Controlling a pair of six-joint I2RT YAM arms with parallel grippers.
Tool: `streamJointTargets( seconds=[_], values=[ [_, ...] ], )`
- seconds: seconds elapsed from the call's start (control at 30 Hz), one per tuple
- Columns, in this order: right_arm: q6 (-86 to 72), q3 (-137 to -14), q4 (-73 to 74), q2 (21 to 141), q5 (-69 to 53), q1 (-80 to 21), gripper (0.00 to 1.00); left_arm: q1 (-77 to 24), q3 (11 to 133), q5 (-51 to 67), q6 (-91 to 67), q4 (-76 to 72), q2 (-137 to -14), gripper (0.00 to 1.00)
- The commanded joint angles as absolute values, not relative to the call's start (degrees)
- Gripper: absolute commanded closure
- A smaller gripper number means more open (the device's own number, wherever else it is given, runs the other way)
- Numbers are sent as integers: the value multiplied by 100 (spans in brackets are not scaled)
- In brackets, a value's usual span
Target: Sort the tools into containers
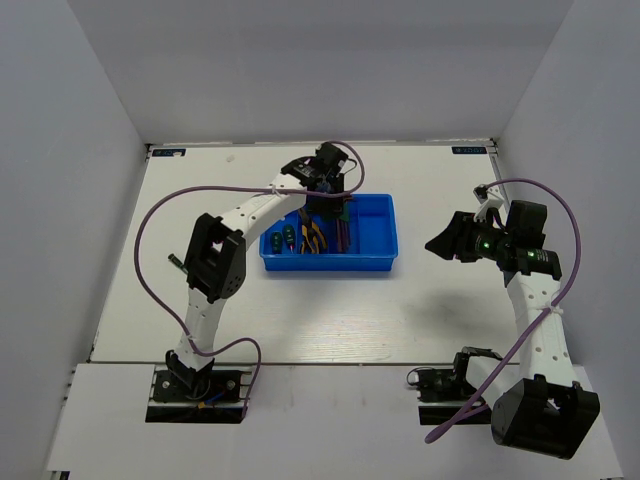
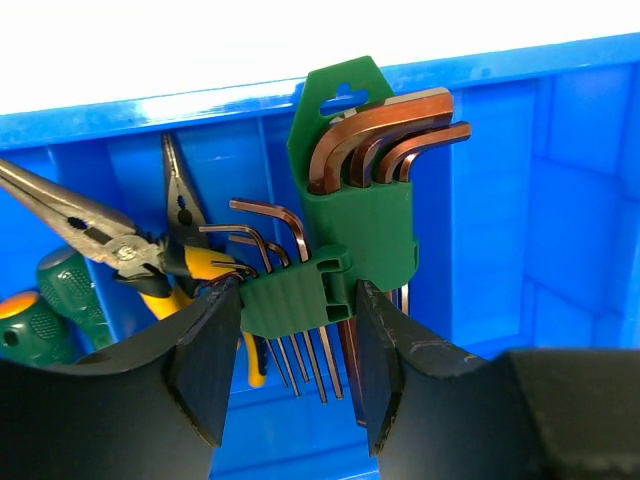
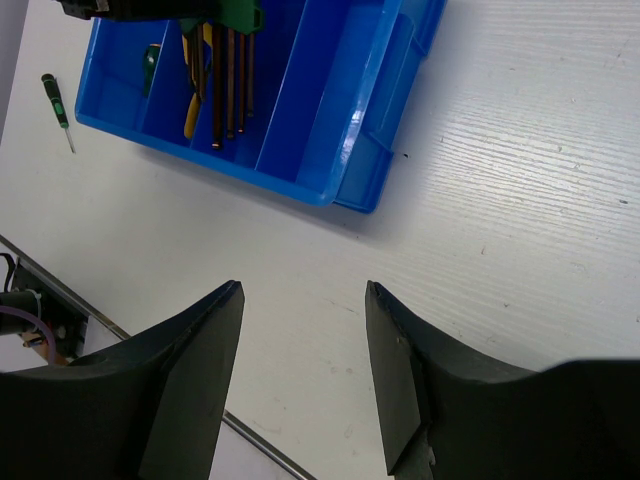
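Observation:
My left gripper (image 2: 295, 335) is shut on the green holder of the hex key set (image 2: 355, 200). The dark reddish keys fan out over a middle compartment of the blue tray (image 1: 375, 232). In the same compartment, to the left, lie yellow-handled pliers (image 2: 120, 250). Farther left are two green-handled screwdrivers (image 2: 55, 290). From above, the left gripper (image 1: 330, 195) sits at the tray's far side, with the screwdrivers (image 1: 281, 240) and pliers (image 1: 313, 238) below it. My right gripper (image 1: 440, 245) hangs open and holding nothing, over bare table right of the tray (image 3: 320, 100).
A thin green-and-black screwdriver (image 3: 55, 100) lies on the table left of the tray, near the left arm's elbow (image 1: 176, 263). The tray's right-hand compartment (image 1: 372, 222) holds nothing. Grey walls enclose the white table on three sides.

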State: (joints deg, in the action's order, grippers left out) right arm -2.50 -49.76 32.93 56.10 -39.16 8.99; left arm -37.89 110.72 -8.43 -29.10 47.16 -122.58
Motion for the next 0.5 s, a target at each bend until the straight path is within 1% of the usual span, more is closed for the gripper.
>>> streamJointTargets(
  seconds=[0.0,0.13,0.33,0.47],
  values=[
    [-176,-4948,3234,5607,-3973,932,42,-3797,11452,-976,-2830,4693,-12207,100],
    [-167,-4940,3234,5607,-3981,932,42,-3797,11452,-1028,-2778,4693,-12260,100],
    [-158,-4939,3234,5607,-3964,932,42,-3850,11917,-1028,-2725,5009,-12533,100],
    [-167,-4948,3234,5599,-3964,932,42,-3902,12023,-976,-2725,5010,-12656,100]
  ],
)
